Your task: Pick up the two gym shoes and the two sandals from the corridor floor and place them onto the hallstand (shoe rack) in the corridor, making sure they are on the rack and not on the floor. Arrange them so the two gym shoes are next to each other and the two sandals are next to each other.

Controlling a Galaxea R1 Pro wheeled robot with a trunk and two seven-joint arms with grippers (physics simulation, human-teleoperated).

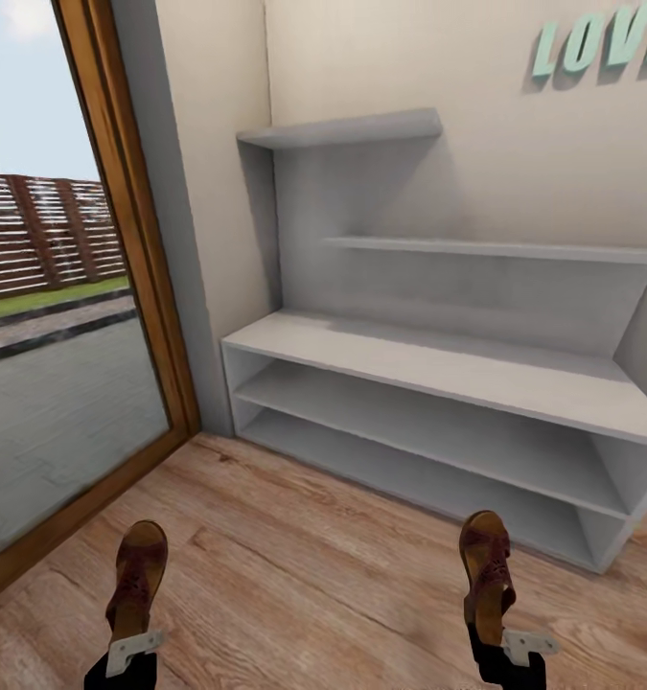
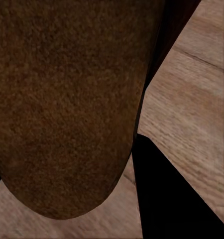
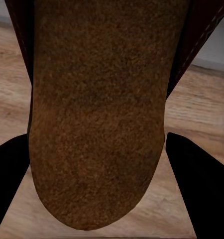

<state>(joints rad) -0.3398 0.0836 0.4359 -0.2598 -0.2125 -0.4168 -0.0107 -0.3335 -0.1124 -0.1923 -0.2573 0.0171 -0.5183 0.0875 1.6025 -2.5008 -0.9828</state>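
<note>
Head view showed our left pincer [image 1: 131, 652] low at the frame's edge, closed on the heel end of the left sandal [image 1: 138, 575], which pointed forward and away from us, lifted above the corridor floor [image 1: 304, 565]. Our right pincer [image 1: 515, 650] likewise gripped the heel end of the right sandal [image 1: 486, 575], toe forward, so both sandals were held in the air, well apart from each other. A pale bracket sat just behind each sandal's heel where the dark arms began.

In the left wrist view, the left sandal's [image 2: 62, 99] brown footbed lay close before the lens, with a dark finger [image 2: 171, 199] beside it and wood-grain planks [image 2: 191, 109] beyond. In the right wrist view, the right sandal's [image 3: 97, 114] footbed ran down the middle between two dark fingers [image 3: 201, 194], with the floor [image 3: 10, 104] to either side.

Ahead of both sandals stood the hallstand [image 1: 409, 359], a light-grey low unit with two open shelf levels under its top and two staggered wall shelves above, set against the beige wall. Its shelves held no shoes that we could see. Beside it on our left rose a wood-framed glass door [image 1: 122, 240], with a paved yard and slatted fence outside. Green letters [image 1: 601, 43] hung on the wall at upper right.
</note>
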